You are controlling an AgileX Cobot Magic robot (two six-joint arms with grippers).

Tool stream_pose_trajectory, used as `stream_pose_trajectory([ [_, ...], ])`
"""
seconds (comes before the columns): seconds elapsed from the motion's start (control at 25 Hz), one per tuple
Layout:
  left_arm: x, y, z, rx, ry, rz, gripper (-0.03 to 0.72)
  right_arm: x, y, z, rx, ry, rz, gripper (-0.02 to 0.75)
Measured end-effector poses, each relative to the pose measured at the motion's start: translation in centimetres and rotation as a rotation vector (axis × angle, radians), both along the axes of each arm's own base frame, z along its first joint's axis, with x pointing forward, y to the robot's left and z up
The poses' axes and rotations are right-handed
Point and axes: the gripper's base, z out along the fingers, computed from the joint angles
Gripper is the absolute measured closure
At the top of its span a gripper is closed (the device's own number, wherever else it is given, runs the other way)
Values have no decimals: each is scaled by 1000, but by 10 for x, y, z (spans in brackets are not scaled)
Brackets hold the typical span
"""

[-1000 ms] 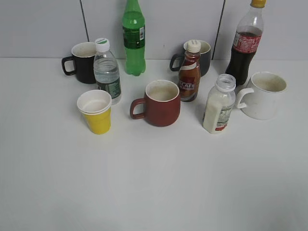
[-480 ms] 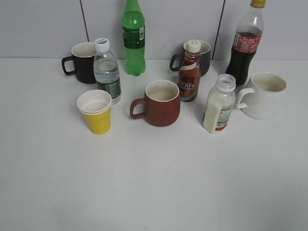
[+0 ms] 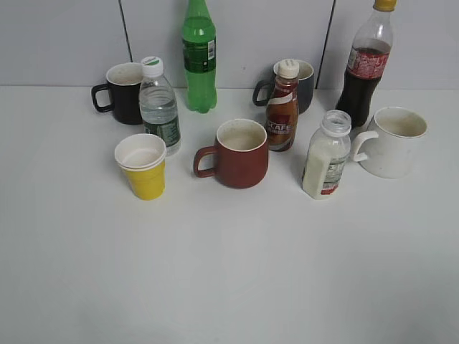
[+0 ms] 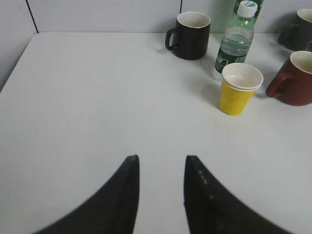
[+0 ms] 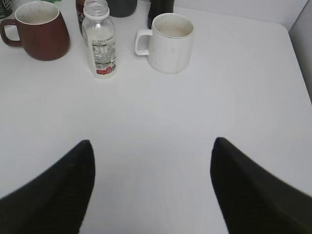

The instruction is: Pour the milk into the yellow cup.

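Observation:
The milk bottle (image 3: 326, 155), squat clear plastic with no cap and a white-and-red label, stands upright right of centre; it also shows in the right wrist view (image 5: 99, 40). The yellow cup (image 3: 143, 166), white inside, stands upright at the left; it also shows in the left wrist view (image 4: 239, 89). Neither gripper shows in the exterior view. My left gripper (image 4: 161, 159) is open and empty over bare table, well short and left of the cup. My right gripper (image 5: 152, 142) is wide open and empty, well short of the milk bottle.
A dark red mug (image 3: 238, 153) stands between cup and milk. A water bottle (image 3: 159, 105) stands just behind the cup. A brown coffee bottle (image 3: 282, 107), white mug (image 3: 393, 142), black mug (image 3: 122, 93), grey mug (image 3: 304, 84), green bottle (image 3: 199, 56) and cola bottle (image 3: 366, 64) stand behind.

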Motion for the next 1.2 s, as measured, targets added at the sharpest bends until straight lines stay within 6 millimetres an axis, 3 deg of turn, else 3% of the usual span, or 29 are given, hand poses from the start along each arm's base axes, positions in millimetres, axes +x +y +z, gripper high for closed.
stream_pose_trajectory([
  [0.2,9,1,13,9,-76,11,447,8,1,16,21,-96,7,184],
  [0.32,30,-1,22,0,-199,12,447,25,4,25,63,-163,10,184],
  [0.6,102,-5,22,-42,-533,18,447,93,6,19,113,-224,-11,184],
  [0.68,122,-7,18,-42,-556,20,447,114,7,14,106,-212,-23,184],
  [0.8,160,-9,4,-29,-518,17,447,144,7,5,95,-183,-54,184],
  [0.88,190,-13,-15,-5,-467,-5,447,163,6,-1,96,-180,-80,184],
  [0.92,192,-14,-17,-3,-466,-10,447,172,7,-6,101,-171,-91,184],
  [0.96,210,-20,-32,-2,-457,-48,447,183,7,-13,104,-150,-101,184],
  [1.2,247,-39,-87,5,-397,-186,428,213,35,-23,69,-268,27,184],
])
